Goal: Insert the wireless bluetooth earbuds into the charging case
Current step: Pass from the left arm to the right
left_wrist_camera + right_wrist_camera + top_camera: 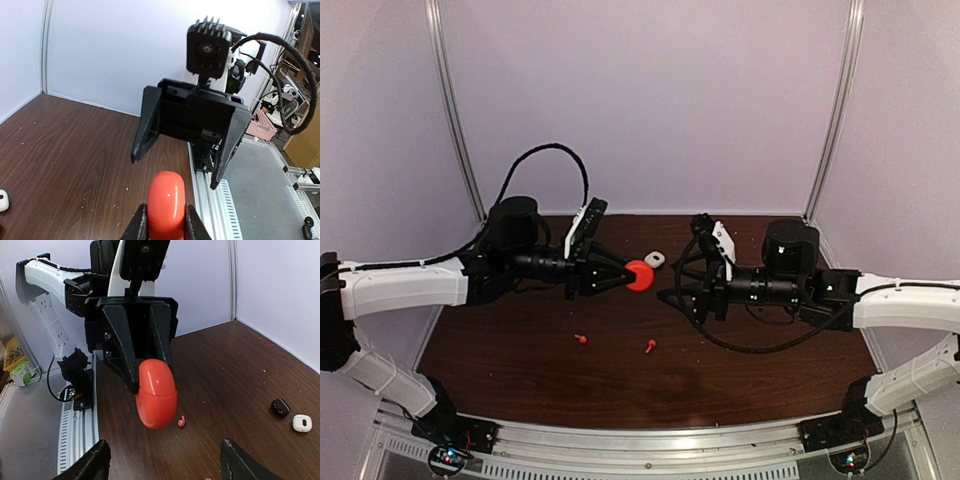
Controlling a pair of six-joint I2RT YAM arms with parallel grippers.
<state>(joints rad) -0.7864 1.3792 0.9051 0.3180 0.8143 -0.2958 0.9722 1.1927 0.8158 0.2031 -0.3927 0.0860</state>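
Your left gripper (632, 276) is clamped on the red charging case (640, 275), its two fingers pressed against the case's sides and holding it in the air above the middle of the table (520, 370). In the left wrist view the case stands up between the fingers, smooth and rounded, and it looks closed.

Your right gripper (164, 441) is spread wide and has nothing in it. It faces the left gripper head-on, near the red charging case but not touching it. From the right wrist view the case hangs directly in front of you, between the two open fingers.

The earbuds are not in the case. Both lie on the table, nearer the arm bases than the grippers: the left earbud (581, 338) below the left gripper, and the right earbud (650, 346) off to its right, the two well apart from each other.

A white case (654, 259) lies on the table just behind the red charging case, and the right wrist view shows a black case (280, 407) just beside it
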